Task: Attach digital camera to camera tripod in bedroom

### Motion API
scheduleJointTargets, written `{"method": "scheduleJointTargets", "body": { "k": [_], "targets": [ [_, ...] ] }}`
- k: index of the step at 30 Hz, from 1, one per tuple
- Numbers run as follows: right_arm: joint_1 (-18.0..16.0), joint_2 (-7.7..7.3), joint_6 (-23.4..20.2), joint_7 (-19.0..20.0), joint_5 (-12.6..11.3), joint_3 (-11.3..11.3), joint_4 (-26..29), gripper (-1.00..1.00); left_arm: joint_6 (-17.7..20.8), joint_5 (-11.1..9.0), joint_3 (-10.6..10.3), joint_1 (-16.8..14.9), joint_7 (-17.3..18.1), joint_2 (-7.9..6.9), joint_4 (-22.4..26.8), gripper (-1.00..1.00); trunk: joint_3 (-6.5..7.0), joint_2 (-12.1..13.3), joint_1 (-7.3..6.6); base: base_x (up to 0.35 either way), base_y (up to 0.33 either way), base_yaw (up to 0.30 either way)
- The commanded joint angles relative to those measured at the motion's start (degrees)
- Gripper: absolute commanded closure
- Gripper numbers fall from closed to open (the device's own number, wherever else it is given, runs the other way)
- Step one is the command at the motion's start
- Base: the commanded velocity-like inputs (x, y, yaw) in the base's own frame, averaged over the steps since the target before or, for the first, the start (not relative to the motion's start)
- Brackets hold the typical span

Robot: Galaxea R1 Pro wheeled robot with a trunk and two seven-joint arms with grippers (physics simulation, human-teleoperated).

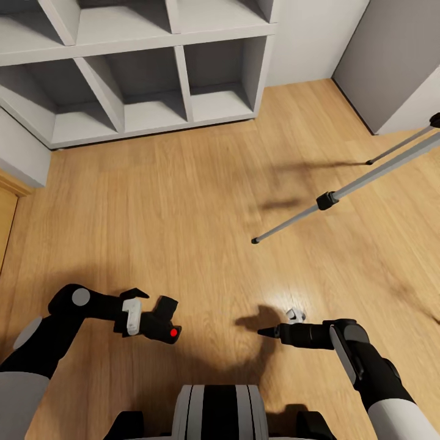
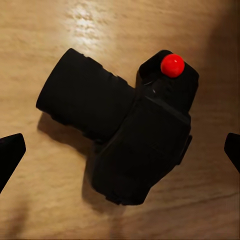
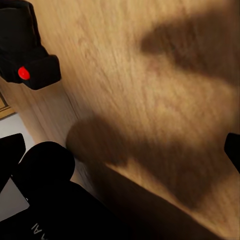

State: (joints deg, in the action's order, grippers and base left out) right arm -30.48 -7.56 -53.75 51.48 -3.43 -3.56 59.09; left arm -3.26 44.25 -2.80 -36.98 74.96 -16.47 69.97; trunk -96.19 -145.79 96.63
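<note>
The digital camera (image 1: 162, 326), black with a stubby lens and a round red button (image 2: 172, 65), lies on the light wood floor at the lower left of the head view. My left gripper (image 1: 146, 313) hangs open right over it. In the left wrist view the black fingertips (image 2: 11, 150) stand wide on either side of the camera body (image 2: 145, 145) without touching it. The camera tripod (image 1: 327, 200) shows at the right as silver legs with black joints and feet; its head is out of view. My right gripper (image 1: 272, 330) is open and empty, low over bare floor.
Grey cube shelving (image 1: 153, 91) stands along the back wall. A grey panel (image 1: 397, 61) rises at the far right. A wood edge (image 1: 6, 208) shows at the left border. Open plank floor lies between the camera and the nearest tripod foot (image 1: 255, 241).
</note>
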Motion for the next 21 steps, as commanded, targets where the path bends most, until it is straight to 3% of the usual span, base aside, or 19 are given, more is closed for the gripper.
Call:
{"method": "scheduleJointTargets", "body": {
  "k": [1,21],
  "targets": [
    [-0.02,0.00,-0.44,-0.07,-0.35,-0.04,0.00,-1.00,-0.34,0.22,-0.07,-0.02,0.09,-0.04,-0.14,-1.00,-0.03,-0.01,-0.01,0.000,0.000,0.000],
    [-0.02,0.00,1.53,-0.06,-0.36,-0.06,-1.24,-1.00,-0.26,0.40,-0.18,-0.02,-0.43,0.42,-4.33,-1.00,-0.03,-0.01,-0.01,0.000,0.000,0.000]
  ]
}}
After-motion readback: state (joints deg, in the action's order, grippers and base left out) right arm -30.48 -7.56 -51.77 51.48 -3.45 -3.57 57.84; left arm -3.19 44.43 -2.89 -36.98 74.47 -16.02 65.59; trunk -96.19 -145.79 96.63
